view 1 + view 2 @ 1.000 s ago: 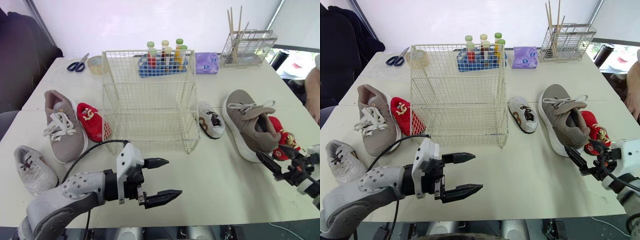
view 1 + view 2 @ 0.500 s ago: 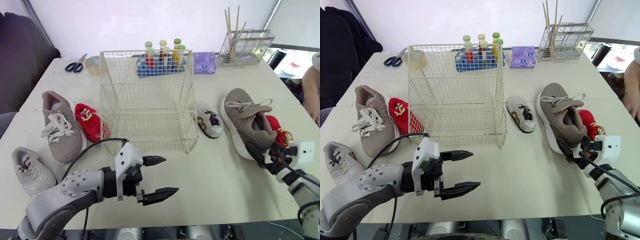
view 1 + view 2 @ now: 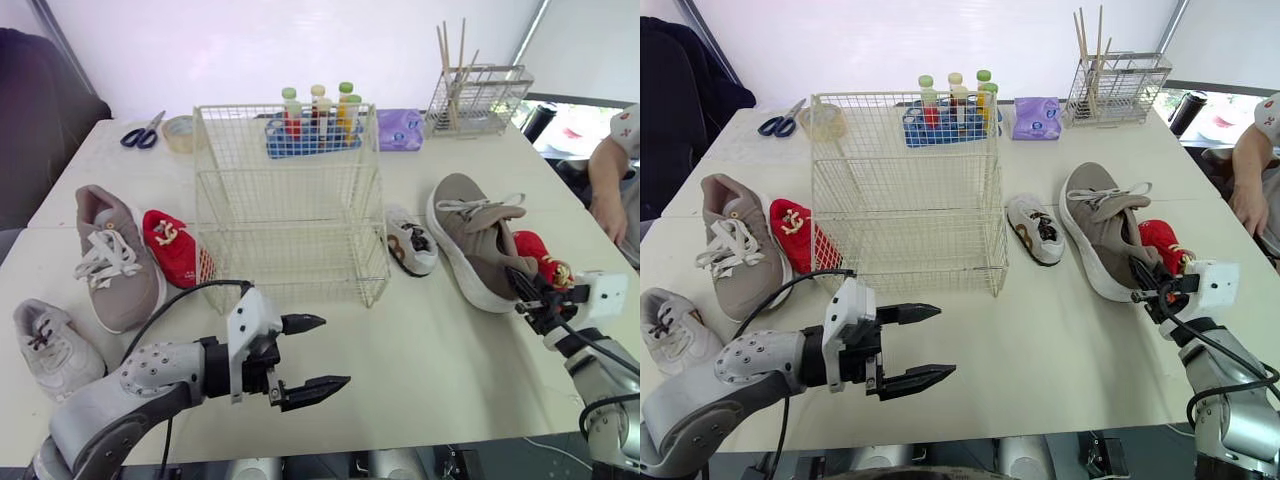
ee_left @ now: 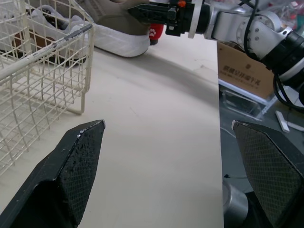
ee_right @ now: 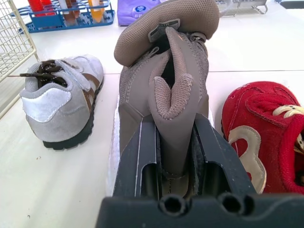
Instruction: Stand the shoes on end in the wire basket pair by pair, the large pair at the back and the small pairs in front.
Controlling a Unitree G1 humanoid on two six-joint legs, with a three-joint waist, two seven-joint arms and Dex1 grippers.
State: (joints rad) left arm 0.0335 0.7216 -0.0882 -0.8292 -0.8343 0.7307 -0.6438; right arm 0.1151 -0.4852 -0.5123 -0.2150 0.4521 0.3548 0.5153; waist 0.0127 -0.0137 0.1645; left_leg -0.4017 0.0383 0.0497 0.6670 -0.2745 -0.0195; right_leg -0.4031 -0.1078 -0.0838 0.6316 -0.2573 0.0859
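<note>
Taupe sneaker [image 3: 478, 235] lies right of the wire basket [image 3: 290, 200], with the right gripper [image 3: 527, 290] at its heel. Left wrist cam: left gripper [image 4: 166, 126] gaping wide over the table [image 4: 152, 156]. Right wrist cam: black fingers [image 5: 133, 161] clamped on that sneaker's heel collar.

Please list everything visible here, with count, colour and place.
wire basket: 1, cream, centre of the table.
large shoes: 2, taupe, either side of the basket.
small red shoes: 2, red, one beside each large shoe.
small grey shoes: 2, grey-white, one front left, one right of the basket.
scissors: 1, blue handles, back left.
tape roll: 1, clear, beside the scissors.
test-tube rack: 1, blue, behind the basket.
packet: 1, purple, right of the rack.
wire holder with sticks: 1, grey, back right.
person's arm: 1, right edge.
left hand: 1, black, open, over the table's front.
right hand: 1, black, shut on the right large shoe's heel.
</note>
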